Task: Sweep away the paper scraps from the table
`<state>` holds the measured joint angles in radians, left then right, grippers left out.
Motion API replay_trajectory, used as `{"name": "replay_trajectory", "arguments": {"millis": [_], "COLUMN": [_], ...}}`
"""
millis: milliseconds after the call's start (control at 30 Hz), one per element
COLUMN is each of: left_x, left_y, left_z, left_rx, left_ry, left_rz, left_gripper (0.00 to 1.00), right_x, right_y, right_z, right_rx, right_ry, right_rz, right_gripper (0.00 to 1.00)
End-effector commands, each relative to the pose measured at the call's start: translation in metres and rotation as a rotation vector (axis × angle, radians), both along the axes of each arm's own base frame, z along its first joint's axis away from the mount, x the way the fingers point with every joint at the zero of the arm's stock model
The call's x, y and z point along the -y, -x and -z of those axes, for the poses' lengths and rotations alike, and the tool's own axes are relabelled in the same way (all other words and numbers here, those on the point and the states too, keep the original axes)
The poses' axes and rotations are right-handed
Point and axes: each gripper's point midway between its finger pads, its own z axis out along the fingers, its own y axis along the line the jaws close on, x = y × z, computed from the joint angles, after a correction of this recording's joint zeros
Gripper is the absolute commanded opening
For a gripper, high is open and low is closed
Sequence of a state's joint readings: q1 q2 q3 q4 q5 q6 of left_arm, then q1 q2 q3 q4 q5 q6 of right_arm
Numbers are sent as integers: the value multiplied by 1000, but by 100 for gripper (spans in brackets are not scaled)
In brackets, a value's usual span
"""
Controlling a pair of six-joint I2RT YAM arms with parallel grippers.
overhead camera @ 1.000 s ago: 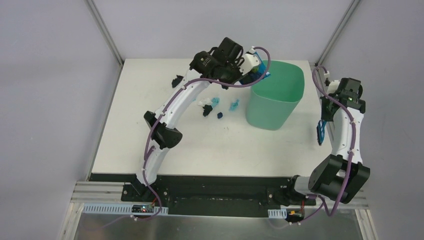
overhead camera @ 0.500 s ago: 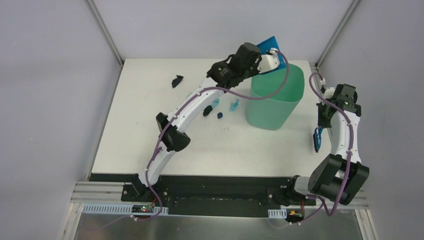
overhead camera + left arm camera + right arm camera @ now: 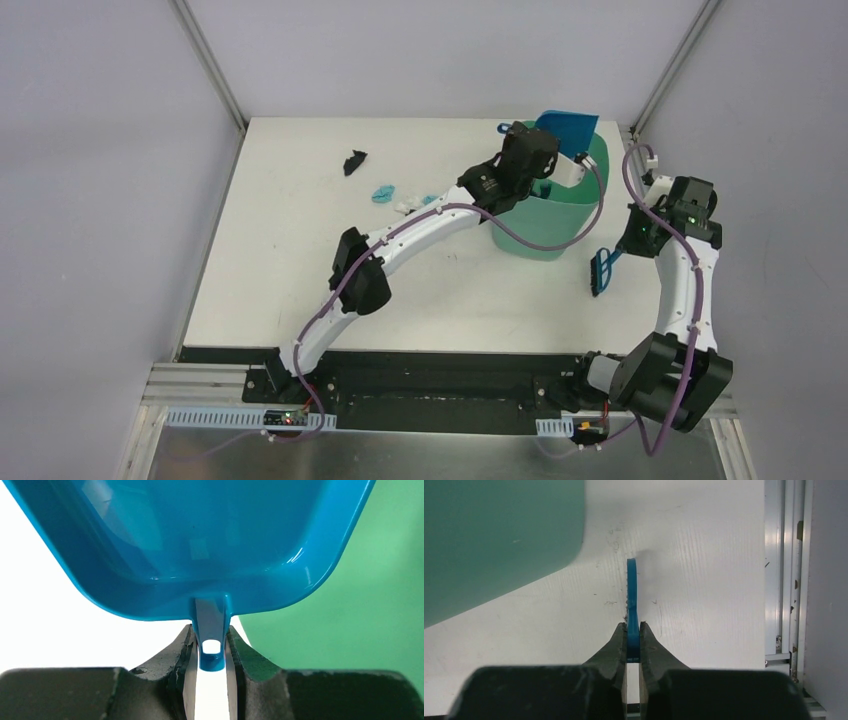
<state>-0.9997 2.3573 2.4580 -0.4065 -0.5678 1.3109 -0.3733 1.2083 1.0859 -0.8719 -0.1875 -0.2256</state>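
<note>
The left tool (image 3: 210, 642), clamping the blue plastic dustpan (image 3: 567, 125), is arriving above the green plastic bin (image 3: 540, 215) from the white counter (image 3: 280, 260) — crumpled paper scraps (image 3: 383, 192) are remaining at the bin's nine o'clock; the right tool (image 3: 633, 632) is pinching the blue hand brush (image 3: 631, 590).

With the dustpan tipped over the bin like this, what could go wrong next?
The left end effector pinches only the handle of the blue plastic dustpan, so it might twist or slip. The pan hangs near the rim of the green plastic bin and could nudge it. The left arm, pulling back, may scatter the white paper scrap beside it.
</note>
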Motion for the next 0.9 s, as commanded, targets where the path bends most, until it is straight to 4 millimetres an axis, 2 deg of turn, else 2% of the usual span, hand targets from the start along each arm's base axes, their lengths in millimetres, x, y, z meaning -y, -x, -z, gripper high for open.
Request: {"name": "replay_trajectory", "arguments": {"millis": [0, 67, 167, 300, 433, 667, 767, 867], "left_x": [-5, -3, 3, 10, 9, -4, -21, -49], "left_y": [-10, -10, -5, 4, 10, 17, 18, 17], "left_z": [-51, -56, -82, -100, -109, -138, -147, -150], "left_rx": [211, 270, 465, 634, 633, 612, 551, 432], "left_ry": [-10, -31, -64, -77, -41, 28, 52, 78], "left_rz": [-39, -21, 23, 48, 54, 21, -23, -73], "left_gripper": [0, 0, 0, 0, 0, 0, 0, 0], "right_x": [-10, -11, -12, -13, -13, -19, -22, -16], "right_y": [-8, -8, -9, -11, -11, -7, -4, 0], "right_z": [-13, -13, -13, -14, -12, -13, -25, -34], "right_rx": [82, 89, 99, 101, 102, 113, 152, 187], "right_ry": [-50, -55, -63, -76, -78, -97, -93, -37], "right_rz": [7, 7, 10, 10, 8, 4, -1, 7], "right_gripper": [0, 0, 0, 0, 0, 0, 0, 0]}}
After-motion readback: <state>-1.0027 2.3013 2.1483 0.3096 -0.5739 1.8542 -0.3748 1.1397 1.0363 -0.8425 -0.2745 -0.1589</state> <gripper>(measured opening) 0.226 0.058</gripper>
